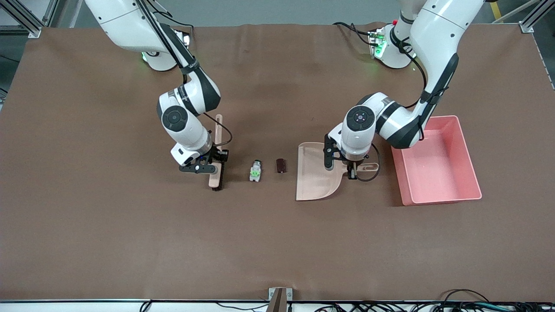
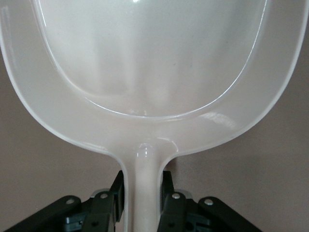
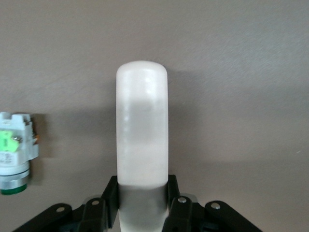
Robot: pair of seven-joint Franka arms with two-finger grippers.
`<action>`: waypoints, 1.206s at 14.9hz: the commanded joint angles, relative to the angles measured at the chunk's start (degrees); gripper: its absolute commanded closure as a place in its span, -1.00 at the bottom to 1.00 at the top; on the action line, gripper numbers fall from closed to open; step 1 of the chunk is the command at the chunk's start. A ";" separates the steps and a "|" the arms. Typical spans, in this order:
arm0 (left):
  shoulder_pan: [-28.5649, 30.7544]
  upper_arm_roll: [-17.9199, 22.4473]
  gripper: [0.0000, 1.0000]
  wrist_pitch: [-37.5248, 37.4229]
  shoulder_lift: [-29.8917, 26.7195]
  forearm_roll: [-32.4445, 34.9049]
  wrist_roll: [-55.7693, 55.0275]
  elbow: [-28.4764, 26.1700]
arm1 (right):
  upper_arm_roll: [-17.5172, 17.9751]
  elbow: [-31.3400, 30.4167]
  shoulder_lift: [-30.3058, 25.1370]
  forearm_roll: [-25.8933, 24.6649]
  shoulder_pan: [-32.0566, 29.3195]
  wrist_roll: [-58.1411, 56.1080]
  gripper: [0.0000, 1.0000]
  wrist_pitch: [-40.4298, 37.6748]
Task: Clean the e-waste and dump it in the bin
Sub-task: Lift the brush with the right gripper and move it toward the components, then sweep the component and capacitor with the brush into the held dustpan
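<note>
The e-waste lies on the brown table between the brush and the dustpan. The white-grey component with a green patch (image 1: 256, 170) is closer to the brush and also shows in the right wrist view (image 3: 14, 152). The dark maroon cylinder (image 1: 281, 165) is closer to the dustpan. My right gripper (image 1: 212, 164) (image 3: 143, 195) is shut on the beige brush (image 1: 219, 130) (image 3: 142, 125), held low at the table. My left gripper (image 1: 352, 168) (image 2: 143, 195) is shut on the handle of the beige dustpan (image 1: 314, 173) (image 2: 145, 72), whose mouth faces the e-waste. The pink bin (image 1: 433, 169) stands beside the dustpan toward the left arm's end.
The brown mat (image 1: 277, 242) covers the whole table. Both arm bases stand along the table edge farthest from the front camera. Cables lie along the edge nearest that camera.
</note>
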 commanded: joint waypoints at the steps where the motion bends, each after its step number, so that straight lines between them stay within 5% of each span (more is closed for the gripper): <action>1: -0.51 0.06 0.63 -0.80 0.62 1.37 -1.54 1.15 | -0.33 2.20 0.93 1.20 2.29 3.37 0.99 -0.78; 18: -0.59 -0.11 0.63 -0.80 1.76 1.28 -2.86 2.29 | -0.42 14.33 8.22 1.20 9.07 12.16 0.99 -5.79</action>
